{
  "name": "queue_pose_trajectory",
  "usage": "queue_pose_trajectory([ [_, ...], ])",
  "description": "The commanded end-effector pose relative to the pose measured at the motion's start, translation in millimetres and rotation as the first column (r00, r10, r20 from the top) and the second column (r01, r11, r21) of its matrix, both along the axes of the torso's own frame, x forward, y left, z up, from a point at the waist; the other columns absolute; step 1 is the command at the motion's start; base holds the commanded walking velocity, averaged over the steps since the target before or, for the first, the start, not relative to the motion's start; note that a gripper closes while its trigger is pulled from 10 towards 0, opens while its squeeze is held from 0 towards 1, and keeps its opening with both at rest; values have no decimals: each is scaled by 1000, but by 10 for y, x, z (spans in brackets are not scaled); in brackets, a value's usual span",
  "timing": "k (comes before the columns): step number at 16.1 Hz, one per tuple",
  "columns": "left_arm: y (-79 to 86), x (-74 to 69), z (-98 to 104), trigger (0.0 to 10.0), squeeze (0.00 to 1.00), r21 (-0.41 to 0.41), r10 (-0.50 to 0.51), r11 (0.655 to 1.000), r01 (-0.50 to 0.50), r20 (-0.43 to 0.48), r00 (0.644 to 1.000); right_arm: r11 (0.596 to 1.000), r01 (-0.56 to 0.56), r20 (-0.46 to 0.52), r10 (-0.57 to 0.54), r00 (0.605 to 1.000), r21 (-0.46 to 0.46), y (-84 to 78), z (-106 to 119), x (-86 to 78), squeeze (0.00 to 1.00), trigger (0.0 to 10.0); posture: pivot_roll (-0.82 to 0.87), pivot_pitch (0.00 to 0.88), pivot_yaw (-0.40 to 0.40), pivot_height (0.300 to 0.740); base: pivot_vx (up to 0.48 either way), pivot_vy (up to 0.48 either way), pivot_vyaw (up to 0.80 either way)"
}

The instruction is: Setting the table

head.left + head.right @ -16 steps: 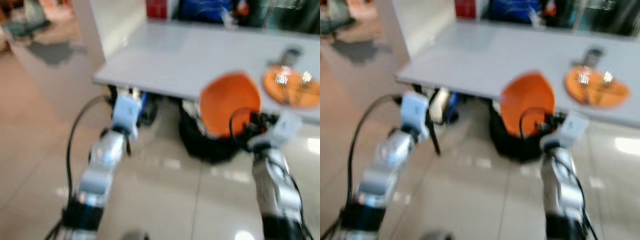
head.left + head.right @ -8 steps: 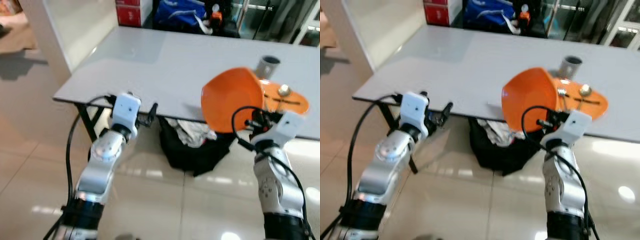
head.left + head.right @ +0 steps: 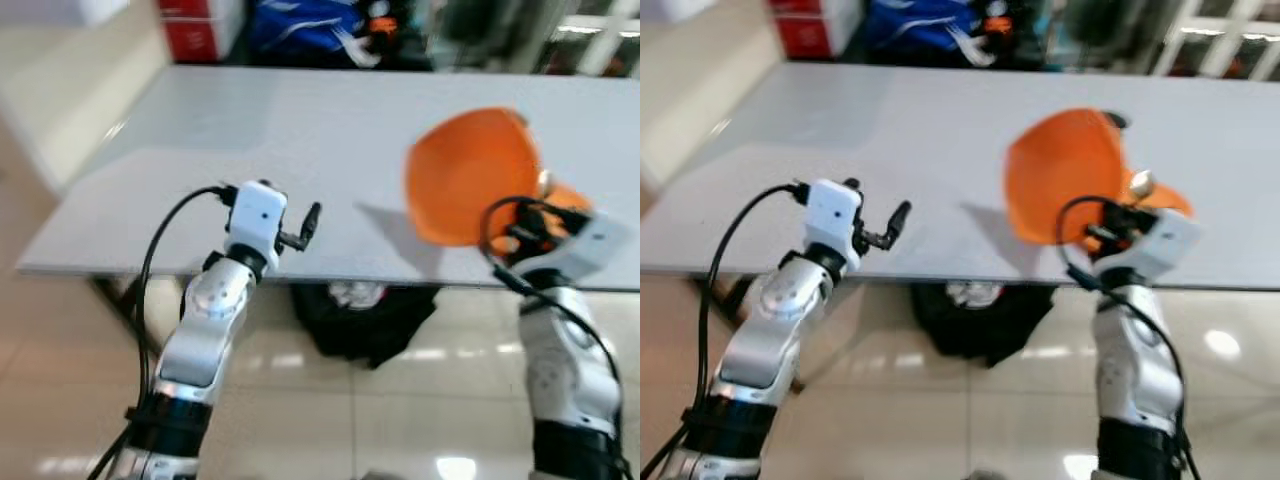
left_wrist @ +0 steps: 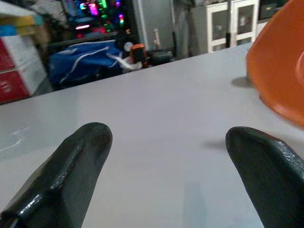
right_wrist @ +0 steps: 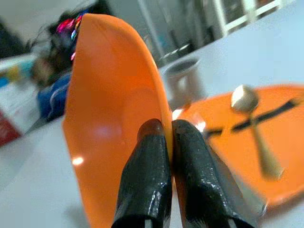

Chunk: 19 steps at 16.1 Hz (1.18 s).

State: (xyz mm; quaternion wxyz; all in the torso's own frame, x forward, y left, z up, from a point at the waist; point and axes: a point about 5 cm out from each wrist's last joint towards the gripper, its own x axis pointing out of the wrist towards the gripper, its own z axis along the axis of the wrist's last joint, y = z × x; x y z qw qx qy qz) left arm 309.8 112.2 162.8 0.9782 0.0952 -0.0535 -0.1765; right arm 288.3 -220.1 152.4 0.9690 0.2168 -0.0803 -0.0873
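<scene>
Orange bowl (image 5: 109, 114) tilted on edge, rim pinched by right fingers (image 5: 147, 180).

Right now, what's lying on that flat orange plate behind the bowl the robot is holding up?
On the orange plate lie a metal spoon and a dark utensil. The orange bowl, pinched by the right end effector, hides the plate's left part.

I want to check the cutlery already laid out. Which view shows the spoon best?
The right wrist view: the spoon lies large on the orange plate, behind the orange bowl pinched by the right gripper. In the right eye view only its bowl end peeks past the held bowl; the left eye view is too blurred to tell.
</scene>
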Motion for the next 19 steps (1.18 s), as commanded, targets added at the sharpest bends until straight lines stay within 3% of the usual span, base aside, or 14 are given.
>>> queue_pose_trajectory([
  [1, 61, -8, 37, 10000, 0, 15, 14, 1000, -14, 18, 1000, 999, -26, 114, 23, 993, 24, 55, 203, -13, 0, 10000, 28, 37, -20, 740, 416, 0, 0],
  [2, 32, -20, 46, 10000, 0, 18, -2, 1000, 2, 24, 1000, 998, 6, 162, -17, 987, 67, -36, 269, -55, 0, 10000, 27, 34, -20, 740, 409, 0, 0],
  [5, 8, -31, 50, 10000, 0, 15, -12, 1000, 11, 27, 1000, 999, -18, 196, 10, 981, 41, -44, 358, -72, 0, 10000, 25, 29, -17, 740, 400, 0, -267],
  [8, 41, -2, 56, 10000, 0, -13, 45, 999, -45, 13, 999, 985, -174, 194, 172, 966, -8, 192, 421, -60, 0, 10000, 23, 26, -18, 740, 109, 0, 0],
  [11, 78, 12, 83, 10000, 0, 10, 62, 998, -62, 32, 998, 980, -198, 169, 199, 965, -26, 285, 360, -58, 0, 10000, 24, 26, -19, 740, 0, 0, 0],
  [14, 79, 26, 126, 10000, 0, 6, 73, 997, -73, 43, 996, 981, -191, 123, 195, 973, -44, 283, 322, -46, 0, 10000, 22, 38, -20, 740, 0, -480, 0],
  [19, 69, 38, 128, 10000, 0, 17, 72, 997, -73, 44, 996, 986, -163, 76, 166, 983, -46, 231, 267, -29, 0, 10000, 21, 46, -20, 740, 0, -480, 800],
])
